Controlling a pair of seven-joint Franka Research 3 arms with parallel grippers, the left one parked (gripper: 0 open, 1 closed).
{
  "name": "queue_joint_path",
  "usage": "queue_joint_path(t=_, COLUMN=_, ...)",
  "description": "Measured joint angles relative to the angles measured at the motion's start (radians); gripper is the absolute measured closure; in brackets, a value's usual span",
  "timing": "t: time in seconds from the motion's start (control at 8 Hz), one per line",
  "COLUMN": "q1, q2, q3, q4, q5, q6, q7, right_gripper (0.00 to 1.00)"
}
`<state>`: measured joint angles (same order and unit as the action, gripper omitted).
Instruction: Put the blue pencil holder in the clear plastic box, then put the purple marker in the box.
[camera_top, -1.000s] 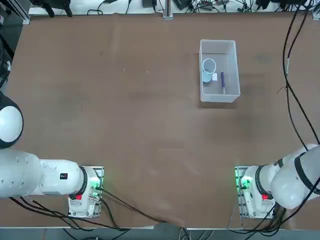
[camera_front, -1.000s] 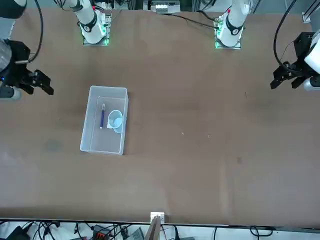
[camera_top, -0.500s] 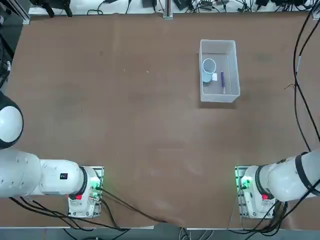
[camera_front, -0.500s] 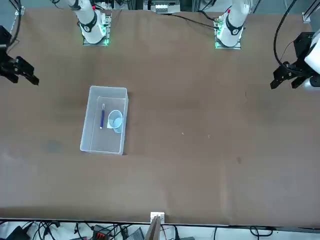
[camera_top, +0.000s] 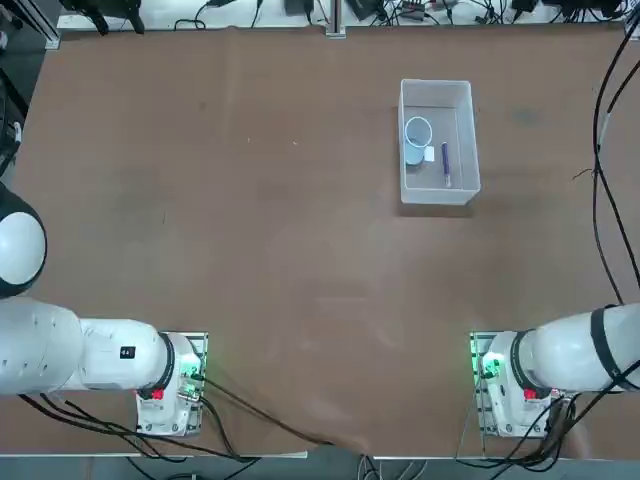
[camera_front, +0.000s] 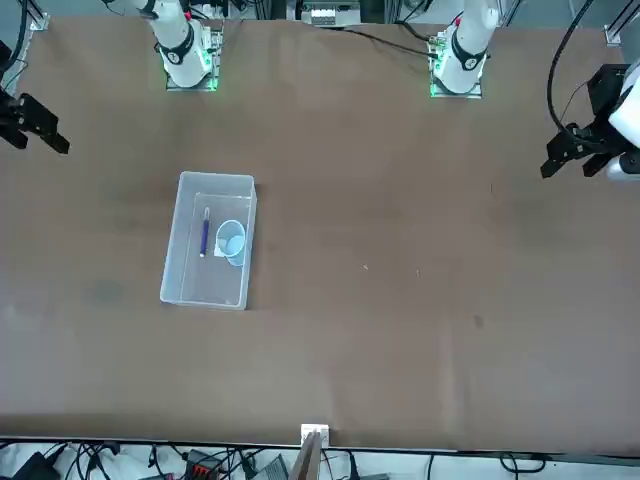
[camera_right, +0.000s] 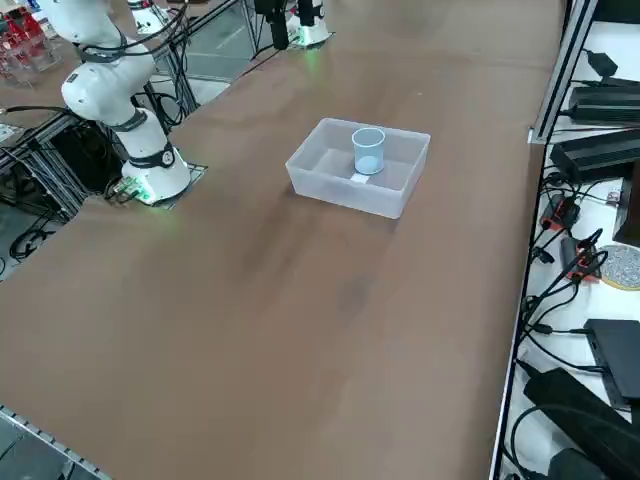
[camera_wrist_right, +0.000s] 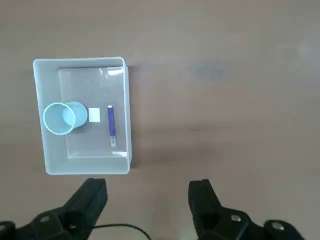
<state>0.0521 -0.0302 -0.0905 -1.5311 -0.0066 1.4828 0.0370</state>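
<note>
The clear plastic box (camera_top: 438, 142) sits on the table (camera_top: 250, 230) with the blue pencil holder (camera_top: 417, 133) standing upright inside and the purple marker (camera_top: 445, 163) lying flat beside it. The right gripper (camera_wrist_right: 147, 192) hangs high above, off to the box's side, fingers spread wide, holding nothing.

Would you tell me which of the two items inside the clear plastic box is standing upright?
The pale blue cylindrical pencil holder stands upright, open rim up; the thin purple marker lies flat beside it in the clear plastic box. The right gripper is open, away from both.
</note>
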Motion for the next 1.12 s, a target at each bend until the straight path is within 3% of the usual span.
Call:
queue_joint_path(t=0.38, q1=-0.049, q2=-0.032, q3=0.024, q4=-0.037, q5=-0.001, q6=-0.004, q7=-0.056, right_gripper=0.0)
queue_joint_path(t=1.12, q1=-0.055, q2=-0.033, q3=0.058, q4=-0.043, q5=-0.001, q6=-0.005, q7=-0.063, right_gripper=0.0)
